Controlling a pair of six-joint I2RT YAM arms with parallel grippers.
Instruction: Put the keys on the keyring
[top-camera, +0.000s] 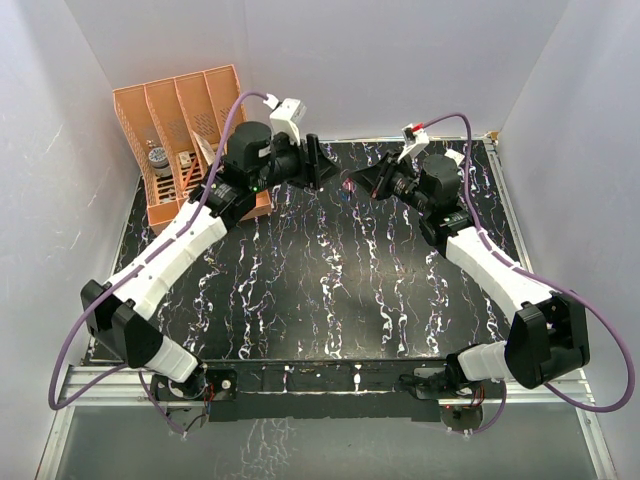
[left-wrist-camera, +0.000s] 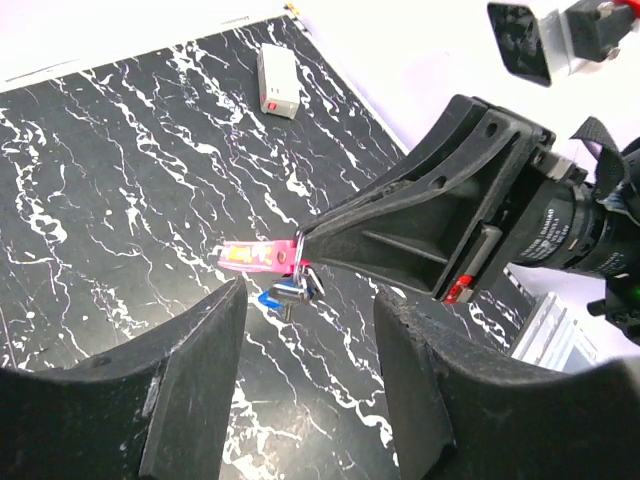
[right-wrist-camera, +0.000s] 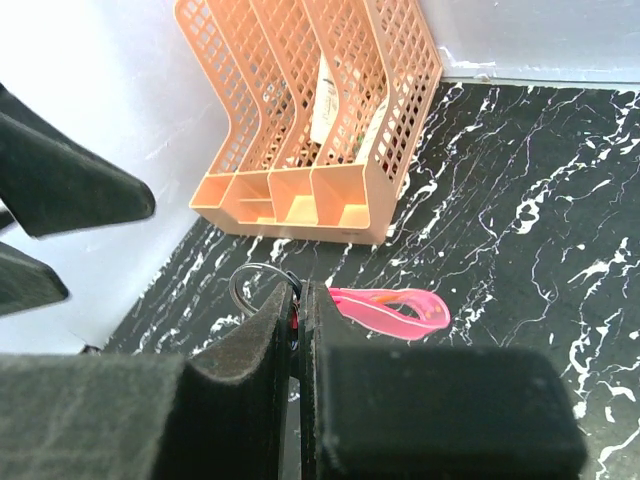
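My right gripper (right-wrist-camera: 298, 290) is shut on the metal end of the keyring (right-wrist-camera: 392, 308), a pink strap loop that sticks out to the right of its fingers, with a dark wire ring (right-wrist-camera: 245, 283) on the left. In the left wrist view the pink keyring (left-wrist-camera: 248, 255) hangs from the right gripper's tip above the table, and a blue-headed key (left-wrist-camera: 278, 297) dangles under its metal end. A dark key cannot be told apart from the ring's metal. My left gripper (left-wrist-camera: 310, 305) stands open just short of the key, holding nothing. From above, the left gripper (top-camera: 322, 163) faces the right gripper (top-camera: 358, 182).
An orange mesh file organizer (top-camera: 185, 125) with a few items stands at the back left, beside the left arm. A small white box (left-wrist-camera: 277, 80) lies on the black marbled table (top-camera: 330, 290) near its far edge. White walls close in on three sides.
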